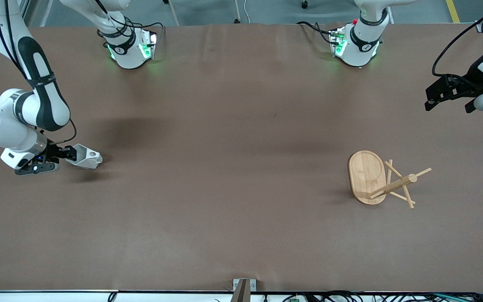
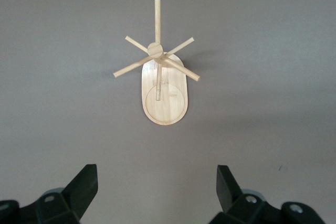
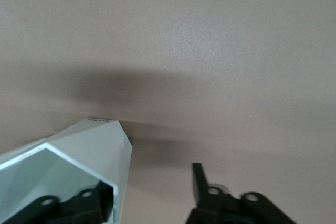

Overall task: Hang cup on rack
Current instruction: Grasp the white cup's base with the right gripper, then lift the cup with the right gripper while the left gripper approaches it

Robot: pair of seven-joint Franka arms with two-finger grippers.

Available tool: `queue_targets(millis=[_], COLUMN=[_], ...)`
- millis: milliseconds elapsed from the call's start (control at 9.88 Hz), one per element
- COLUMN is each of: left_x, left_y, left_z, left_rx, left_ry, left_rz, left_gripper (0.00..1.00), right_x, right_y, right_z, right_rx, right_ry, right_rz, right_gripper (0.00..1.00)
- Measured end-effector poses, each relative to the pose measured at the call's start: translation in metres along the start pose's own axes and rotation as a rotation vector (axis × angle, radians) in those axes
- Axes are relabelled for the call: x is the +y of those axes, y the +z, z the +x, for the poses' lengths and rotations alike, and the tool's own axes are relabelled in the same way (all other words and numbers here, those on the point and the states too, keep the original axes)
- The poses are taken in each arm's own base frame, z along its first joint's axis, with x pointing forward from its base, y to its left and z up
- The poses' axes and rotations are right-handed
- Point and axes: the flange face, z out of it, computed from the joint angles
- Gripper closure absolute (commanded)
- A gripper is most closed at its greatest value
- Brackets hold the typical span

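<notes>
Our right gripper (image 1: 70, 154) sits low at the right arm's end of the desk (image 1: 233, 167), at the cup (image 1: 85, 157). In the right wrist view one finger (image 3: 94, 203) reaches inside the cup's (image 3: 79, 166) mouth while the other finger (image 3: 202, 187) stands outside the wall with a clear gap, so the jaws straddle the wall but we see no firm grip yet. The cup is white and faceted and stands upright, its mouth turned toward the gripper and its blocky handle with the round hole pointing away toward the middle of the desk. Our left gripper (image 1: 449, 98) hangs in the air over the left arm's end of the desk, its fingers spread wide and grasping nothing; that arm waits. The left wrist view shows both fingers (image 2: 84, 187) well apart with the rack (image 2: 164, 85) below them on the brown desk. The rack (image 1: 375, 178) stands toward the left arm's end, nearer the front camera than the left gripper, upright on its oval base with thin pegs crossing the post. Cup and rack lie well apart.
</notes>
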Motion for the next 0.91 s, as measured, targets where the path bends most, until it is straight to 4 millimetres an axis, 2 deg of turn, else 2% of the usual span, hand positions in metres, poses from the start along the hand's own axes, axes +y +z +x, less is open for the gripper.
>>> queue_targets(millis=[304,506,607,911], left_x=[0.000,0.000,0.000,0.000], left_y=[0.000,0.000,0.000,0.001], left_z=[0.000,0.000,0.000,0.001], left_rx=[0.000,0.000,0.000,-0.002], left_ry=[0.000,0.000,0.000,0.000], left_rz=[0.000,0.000,0.000,-0.001], left_gripper=[0.00,0.00,0.00,0.00], right_x=[-0.007,-0.022,-0.033,-0.070], right_y=[0.001,-0.015,-0.035,-0.117], right_z=[-0.001,0.001,0.006,0.025], right_rx=[-0.029,-0.078,-0.096,-0.101], right_ry=[0.034,0.042,0.029,0.028], right_rz=[0.056,0.128,0.151,0.270], right_gripper=[1.00,1.00,1.00,1.00])
